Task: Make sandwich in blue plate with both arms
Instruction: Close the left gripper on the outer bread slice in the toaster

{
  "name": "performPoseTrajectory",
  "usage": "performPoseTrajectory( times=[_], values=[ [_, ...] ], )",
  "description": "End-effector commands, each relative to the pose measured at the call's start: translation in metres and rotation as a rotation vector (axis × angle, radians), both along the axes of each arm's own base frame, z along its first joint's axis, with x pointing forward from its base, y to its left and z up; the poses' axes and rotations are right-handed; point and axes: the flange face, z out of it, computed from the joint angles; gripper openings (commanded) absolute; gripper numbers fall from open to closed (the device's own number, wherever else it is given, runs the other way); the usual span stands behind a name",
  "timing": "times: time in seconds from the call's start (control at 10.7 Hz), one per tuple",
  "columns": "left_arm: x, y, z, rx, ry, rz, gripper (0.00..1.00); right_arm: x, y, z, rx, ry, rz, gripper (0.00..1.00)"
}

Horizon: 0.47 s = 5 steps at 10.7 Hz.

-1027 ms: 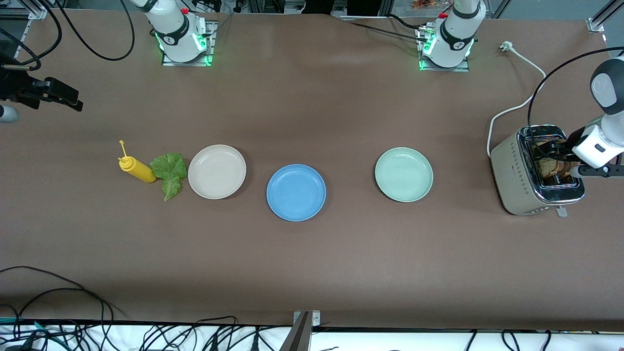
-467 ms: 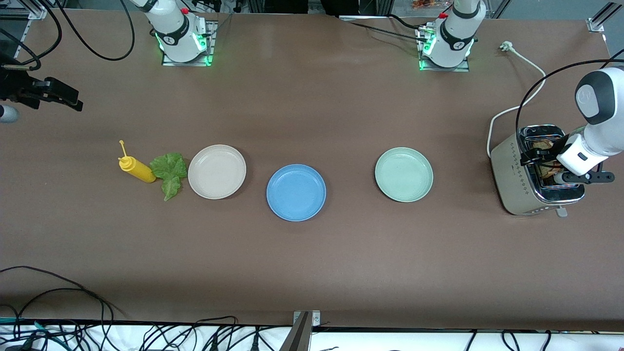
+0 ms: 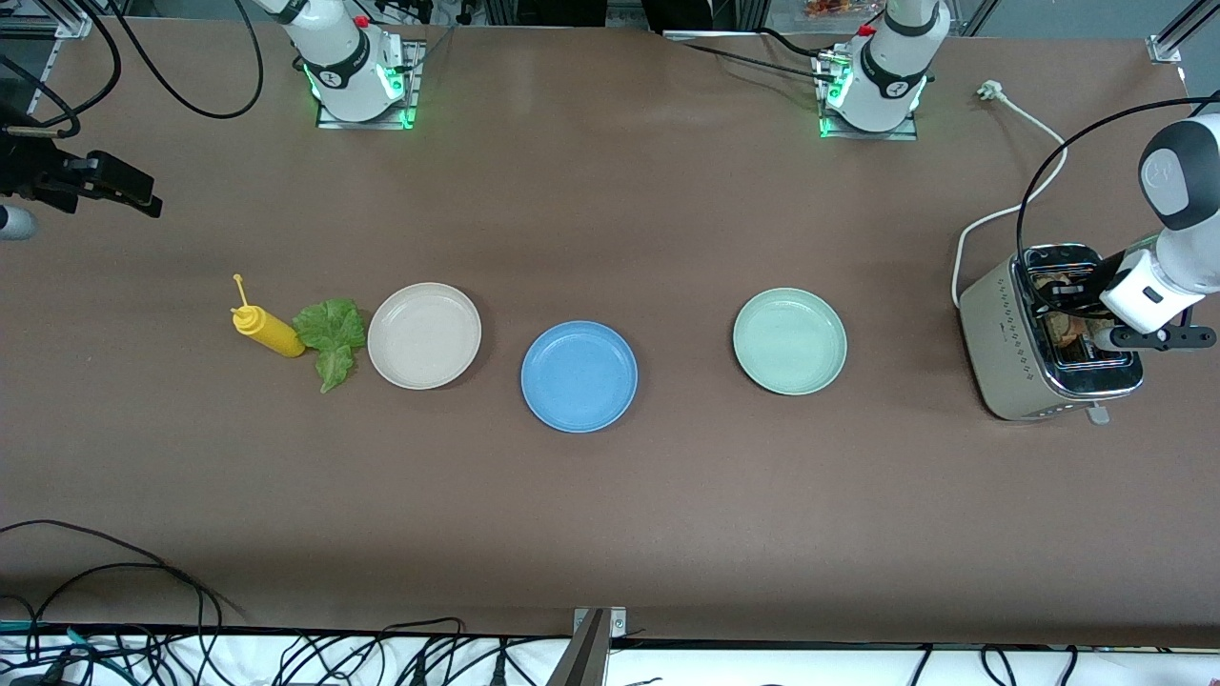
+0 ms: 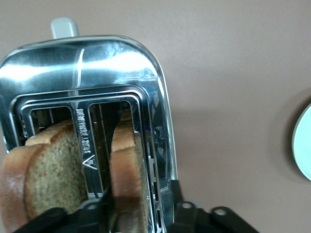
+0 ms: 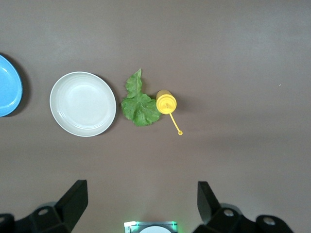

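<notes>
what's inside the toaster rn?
Two bread slices stand in the slots of the toaster, one per slot, tops poking out. The left gripper straddles one slice, fingers open. Lower parts of both slices are hidden inside the slots.

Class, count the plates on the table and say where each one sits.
3. The beige plate sits beside the lettuce, toward the right arm's end. The blue plate is in the middle. The green plate is nearest the toaster.

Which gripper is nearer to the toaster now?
Left. The left gripper is at the toaster, its fingers around a bread slice in one slot. The right gripper hangs high over the other end of the table.
</notes>
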Motion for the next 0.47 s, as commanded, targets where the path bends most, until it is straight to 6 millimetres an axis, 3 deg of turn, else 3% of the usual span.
performPoseTrajectory(
  times=[0.0, 0.09, 0.19, 0.28, 0.37],
  values=[
    [-0.008, 0.000, 0.000, -0.027, 0.025, -0.019, 0.27, 0.000, 0.001, 0.004, 0.012, 0.003, 0.003, 1.00],
    [-0.010, 0.002, -0.001, -0.028, 0.030, -0.016, 0.27, 0.000, 0.001, 0.004, 0.013, 0.003, 0.004, 1.00],
    [-0.010, 0.002, 0.000, -0.029, 0.032, -0.017, 0.17, 0.000, 0.001, 0.004, 0.013, 0.003, 0.003, 1.00],
    [-0.011, 0.002, 0.003, -0.029, 0.037, -0.015, 0.01, 0.000, 0.001, 0.004, 0.013, 0.003, 0.004, 1.00],
    [-0.011, 0.001, 0.013, -0.029, 0.033, -0.012, 0.00, 0.000, 0.001, 0.004, 0.013, 0.003, 0.005, 1.00]
  ],
)
